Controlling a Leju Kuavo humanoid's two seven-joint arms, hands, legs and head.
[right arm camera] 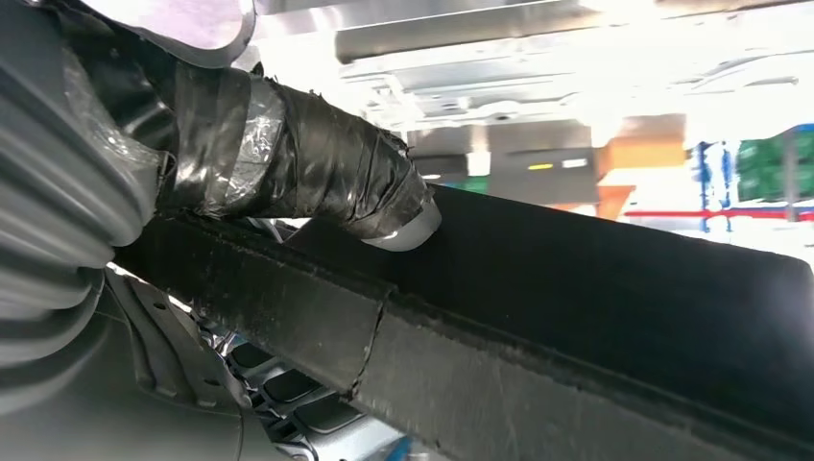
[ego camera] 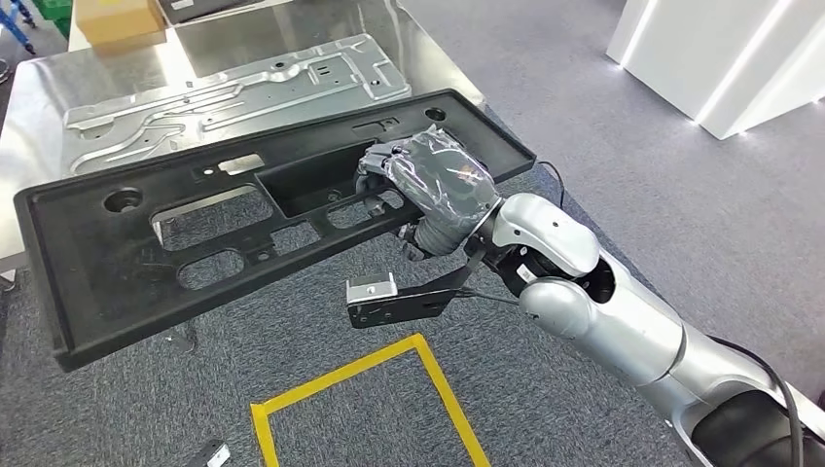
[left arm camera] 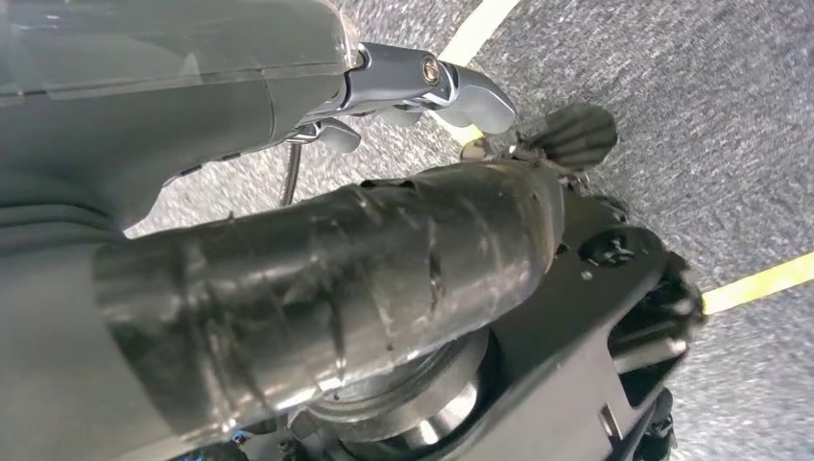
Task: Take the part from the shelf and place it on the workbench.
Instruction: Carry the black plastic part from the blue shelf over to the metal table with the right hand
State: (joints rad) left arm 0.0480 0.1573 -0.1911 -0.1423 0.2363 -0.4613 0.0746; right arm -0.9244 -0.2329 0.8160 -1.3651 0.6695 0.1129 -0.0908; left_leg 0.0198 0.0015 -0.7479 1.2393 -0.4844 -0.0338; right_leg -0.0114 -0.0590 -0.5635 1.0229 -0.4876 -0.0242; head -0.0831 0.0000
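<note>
Gripping the long black plastic panel [ego camera: 195, 243] near its right-hand end, the right hand [ego camera: 428, 185], wrapped in dark tape, has its fingers curled over the panel's far rim and into a rectangular recess; in the right wrist view the taped thumb [right arm camera: 317, 163] presses flat on the panel's [right arm camera: 576, 288] dark underside. The hand is closed firmly on the part, and the silver right arm [ego camera: 603, 311] reaches in from the lower right. The panel is held in the air above grey carpet [ego camera: 321, 321], its near left corner well out over the floor and its far edge overlapping the steel workbench [ego camera: 39, 107] in the head view. Its long axis runs from lower left to upper right, the left end dipping lower and nearer the camera, the cut-out face turned upward. Behind it on the workbench lies a pressed grey sheet-metal plate [ego camera: 243, 92], roughly parallel to the panel. A yellow tape outline [ego camera: 370, 389] marks the carpet below. The left hand [left arm camera: 422, 82] hangs over carpet, its fingers loosely curled and holding nothing visible.
</note>
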